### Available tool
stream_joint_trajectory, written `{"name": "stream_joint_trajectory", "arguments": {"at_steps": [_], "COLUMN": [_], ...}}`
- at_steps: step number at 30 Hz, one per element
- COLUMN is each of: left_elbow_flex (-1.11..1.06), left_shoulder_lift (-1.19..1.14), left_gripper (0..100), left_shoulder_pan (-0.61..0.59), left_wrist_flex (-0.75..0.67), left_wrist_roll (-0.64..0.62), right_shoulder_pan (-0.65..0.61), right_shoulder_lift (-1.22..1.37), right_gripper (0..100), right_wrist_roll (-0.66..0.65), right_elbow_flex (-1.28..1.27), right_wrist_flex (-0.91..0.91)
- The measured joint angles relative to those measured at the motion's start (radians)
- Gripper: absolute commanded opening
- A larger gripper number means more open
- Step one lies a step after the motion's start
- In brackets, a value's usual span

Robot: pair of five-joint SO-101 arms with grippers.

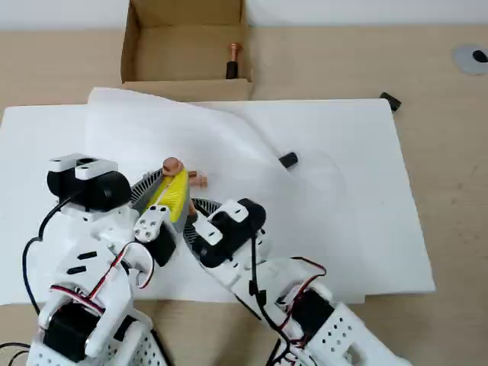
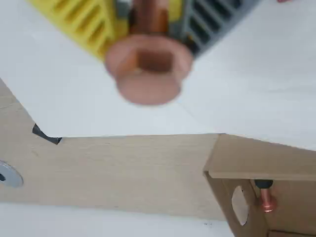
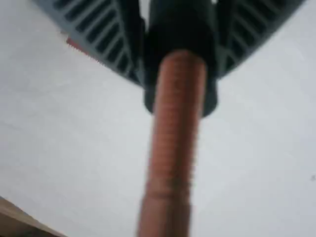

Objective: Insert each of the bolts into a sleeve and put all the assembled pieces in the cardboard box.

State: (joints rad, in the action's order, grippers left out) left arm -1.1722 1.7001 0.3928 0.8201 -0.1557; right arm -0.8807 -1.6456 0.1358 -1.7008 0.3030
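The left gripper pinches a smooth-headed copper bolt. The right gripper clamps a black sleeve with a threaded bolt protruding. Both hover over white paper, which lies open to the right past a loose sleeve. An assembled piece lies in the far cardboard box, and the left wrist view shows the box's side hole.

We see a light wooden table across the high view, with a pale strip along the top edge of the frame. A large white paper sheet covers the table's middle. A thinner, wrinkled sheet overlaps its upper left. A round grey disc sits at the upper right edge.
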Motion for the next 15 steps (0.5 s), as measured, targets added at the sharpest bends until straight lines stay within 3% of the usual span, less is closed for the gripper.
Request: {"name": "stream_joint_trajectory", "arguments": {"at_steps": [15], "left_elbow_flex": [-0.009], "left_shoulder_lift": [-0.006], "left_gripper": [1], "left_shoulder_pan": [-0.083], "left_wrist_flex": [-0.049], "left_wrist_roll": [0.023], "right_shoulder_pan": [-0.002], "right_shoulder_lift": [0.0], "right_gripper": [0.9], "right_wrist_roll": [0.0], "right_elbow_flex": [0.0], "right_wrist_flex": [-0.002]}}
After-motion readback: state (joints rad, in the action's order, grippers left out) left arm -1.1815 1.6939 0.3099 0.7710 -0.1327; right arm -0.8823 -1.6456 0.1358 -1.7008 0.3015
